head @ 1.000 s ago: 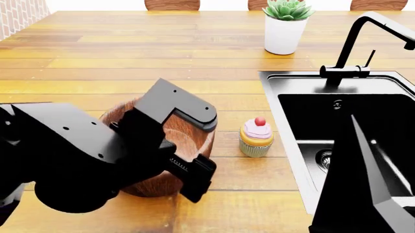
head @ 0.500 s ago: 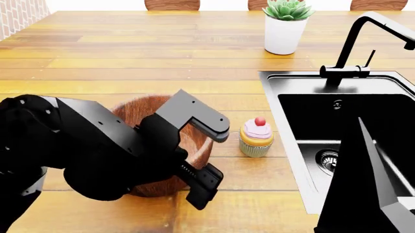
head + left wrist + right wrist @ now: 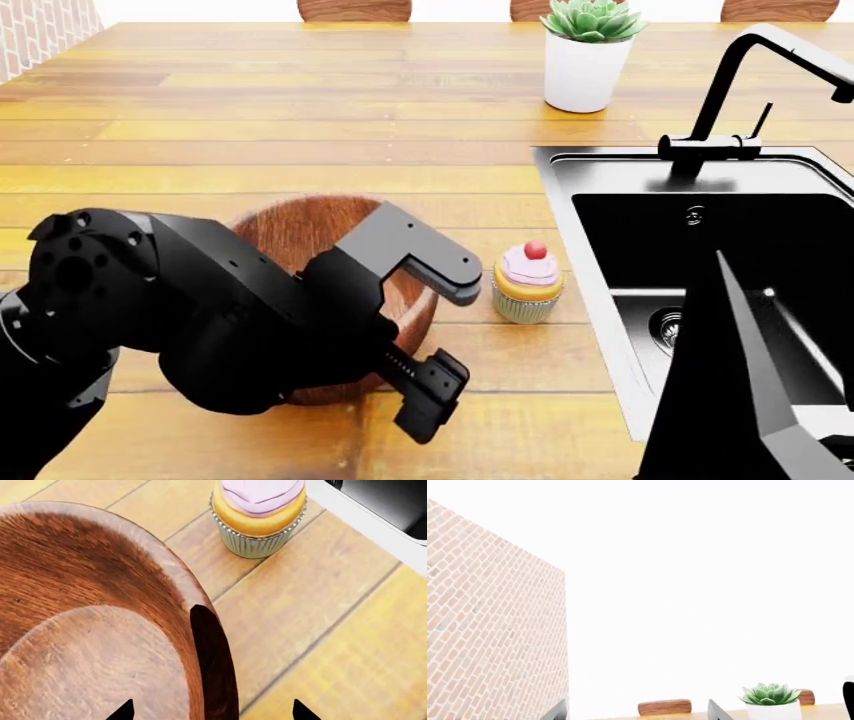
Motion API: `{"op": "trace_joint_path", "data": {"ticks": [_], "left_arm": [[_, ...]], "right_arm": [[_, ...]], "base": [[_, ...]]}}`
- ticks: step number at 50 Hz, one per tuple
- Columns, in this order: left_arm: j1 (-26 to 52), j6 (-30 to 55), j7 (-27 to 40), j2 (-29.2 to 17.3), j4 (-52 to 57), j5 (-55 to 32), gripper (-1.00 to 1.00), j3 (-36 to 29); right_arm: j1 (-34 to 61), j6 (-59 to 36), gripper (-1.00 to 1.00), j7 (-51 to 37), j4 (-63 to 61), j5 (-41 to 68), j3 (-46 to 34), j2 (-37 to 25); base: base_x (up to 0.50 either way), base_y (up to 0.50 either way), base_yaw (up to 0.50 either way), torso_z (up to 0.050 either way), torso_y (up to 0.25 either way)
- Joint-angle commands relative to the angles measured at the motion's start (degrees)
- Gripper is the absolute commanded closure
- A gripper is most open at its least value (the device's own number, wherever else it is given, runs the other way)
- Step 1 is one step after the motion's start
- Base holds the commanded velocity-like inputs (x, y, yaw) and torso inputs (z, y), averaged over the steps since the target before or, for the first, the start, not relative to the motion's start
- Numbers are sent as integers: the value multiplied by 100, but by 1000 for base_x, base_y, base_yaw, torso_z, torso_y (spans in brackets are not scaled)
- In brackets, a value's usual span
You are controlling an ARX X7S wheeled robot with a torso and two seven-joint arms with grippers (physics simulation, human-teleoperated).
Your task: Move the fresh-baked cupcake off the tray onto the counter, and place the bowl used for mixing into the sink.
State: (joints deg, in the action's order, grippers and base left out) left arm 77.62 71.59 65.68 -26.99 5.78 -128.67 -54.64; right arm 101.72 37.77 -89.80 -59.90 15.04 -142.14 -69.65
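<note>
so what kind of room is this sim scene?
Most likely a kitchen: a plank wooden counter with an inset black sink and faucet, plus a cupcake beside a wooden bowl.

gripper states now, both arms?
Left gripper: open, fingers either side of the bowl rim.
Right gripper: open, nothing between the fingers.

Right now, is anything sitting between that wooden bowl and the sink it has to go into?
Yes: the cupcake stands on the counter between the bowl and the sink, close to the sink's rim.
</note>
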Motion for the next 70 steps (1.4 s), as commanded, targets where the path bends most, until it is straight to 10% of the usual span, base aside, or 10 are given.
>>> {"op": "trace_joint_path", "data": {"ticks": [1, 11, 12, 35, 70], "left_arm": [[-266, -46, -54, -35, -84, 151, -100, -189], [-303, -109, -57, -60, -75, 187, -100, -231], [-298, -92, -60, -61, -73, 253, 100, -235], [-10, -154, 130, -167, 173, 497, 100, -221], [2748, -20, 581, 60, 43, -960, 100, -86]], "right_arm": [[-74, -50, -100, 1, -8, -6, 57, 32], [-169, -92, -100, 8, -7, 27, 151, 53], [-182, -92, -100, 9, -7, 23, 158, 47], [-324, -85, -100, 53, -3, 21, 266, -64], [291, 78, -100, 7, -8, -147, -378, -273]], "base": [[0, 0, 0, 0, 0], [0, 0, 0, 0, 0], [0, 0, 0, 0, 0], [0, 0, 0, 0, 0], [0, 0, 0, 0, 0]]}}
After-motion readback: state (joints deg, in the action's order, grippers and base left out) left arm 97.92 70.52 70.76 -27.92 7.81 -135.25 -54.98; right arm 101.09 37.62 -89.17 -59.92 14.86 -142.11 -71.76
